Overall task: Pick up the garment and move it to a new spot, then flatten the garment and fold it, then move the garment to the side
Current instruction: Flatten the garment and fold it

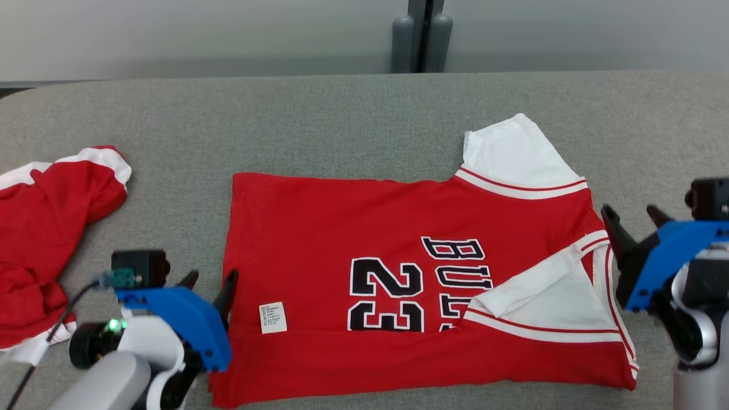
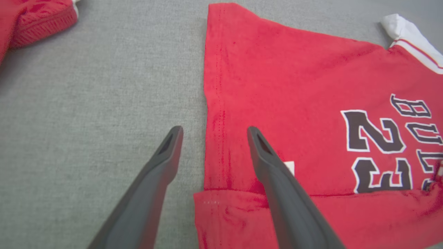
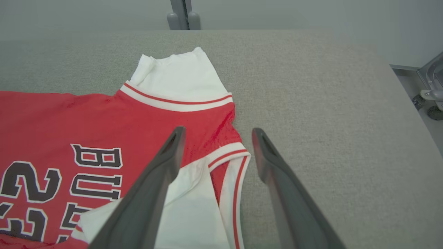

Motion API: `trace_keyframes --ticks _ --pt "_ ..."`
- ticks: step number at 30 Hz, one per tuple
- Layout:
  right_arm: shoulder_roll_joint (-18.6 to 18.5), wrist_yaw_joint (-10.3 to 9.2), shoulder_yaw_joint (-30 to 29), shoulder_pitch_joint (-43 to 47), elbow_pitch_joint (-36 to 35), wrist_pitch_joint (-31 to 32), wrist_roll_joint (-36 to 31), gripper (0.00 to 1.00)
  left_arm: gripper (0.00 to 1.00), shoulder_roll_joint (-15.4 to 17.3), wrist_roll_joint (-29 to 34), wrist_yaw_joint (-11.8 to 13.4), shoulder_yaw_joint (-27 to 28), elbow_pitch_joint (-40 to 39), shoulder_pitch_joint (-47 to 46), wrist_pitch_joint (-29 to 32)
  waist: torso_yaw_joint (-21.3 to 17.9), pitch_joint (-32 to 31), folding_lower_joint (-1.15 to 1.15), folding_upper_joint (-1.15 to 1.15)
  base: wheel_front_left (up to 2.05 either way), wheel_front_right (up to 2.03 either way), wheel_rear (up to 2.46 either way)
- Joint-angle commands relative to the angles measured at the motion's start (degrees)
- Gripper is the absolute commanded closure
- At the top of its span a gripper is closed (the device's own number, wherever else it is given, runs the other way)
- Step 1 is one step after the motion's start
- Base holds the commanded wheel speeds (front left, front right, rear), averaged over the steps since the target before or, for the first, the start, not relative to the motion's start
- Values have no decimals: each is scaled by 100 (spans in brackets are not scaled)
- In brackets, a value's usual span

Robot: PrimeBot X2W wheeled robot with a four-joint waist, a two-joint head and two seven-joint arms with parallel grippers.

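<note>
The garment point(image 1: 364, 228) is a red jersey with white sleeves and black "23" lettering, lying flat on the grey table with its near long edge folded over. My left gripper point(image 1: 212, 280) stands open at the garment's left hem point(image 2: 216, 114), nothing between its fingers point(image 2: 266, 155). My right gripper point(image 1: 633, 217) is open at the garment's right end, over the collar point(image 3: 225, 155), holding nothing. One white sleeve point(image 3: 176, 79) lies spread at the far side; the other point(image 1: 547, 302) is folded inward over the lettering.
A second red and white garment point(image 1: 45, 228) lies bunched at the table's left edge. The grey cloth-covered table point(image 1: 342, 119) has free room behind and to the right of the jersey. Two grey posts point(image 1: 420, 40) stand behind the table's far edge.
</note>
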Motion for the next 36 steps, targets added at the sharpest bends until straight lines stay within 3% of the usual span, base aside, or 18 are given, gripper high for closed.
trace_keyframes --ticks 1,3,4,5,6,8,13,23,36 --pt "-57 1 71 -389 121 6 -45 0 0 -24 -48 -149 98 43 -379 73 42 151 0 0 0 0 0" --pt "-67 1 122 -595 208 27 -41 0 0 -17 -74 -248 131 86 -588 132 36 226 0 0 0 0 0" --pt "-149 1 250 -1060 405 11 -38 0 0 40 -97 -468 179 226 -1031 300 20 395 0 0 0 0 0" --pt "-149 1 250 -1060 405 11 -38 0 0 40 -97 -468 179 226 -1031 300 20 395 0 0 0 0 0" --pt "-183 1 412 -1463 668 8 33 0 0 80 -120 -685 219 385 -1453 480 -26 558 0 0 0 0 0" --pt "-230 1 598 -1850 914 -36 74 0 0 71 -334 -877 330 542 -1797 680 -109 712 0 0 0 0 0" --pt "-248 2 1038 -2683 1406 -203 190 0 0 351 -724 -1162 520 808 -2413 1395 -372 1117 0 0 0 0 0" --pt "-350 1 1397 -3485 2198 -616 309 0 0 905 -810 -1078 400 743 -2829 2537 -663 1623 0 0 0 0 0" --pt "-388 1 1461 -3988 2782 -838 295 0 0 745 -743 -1232 195 673 -3065 2701 -640 1943 0 0 0 0 0"
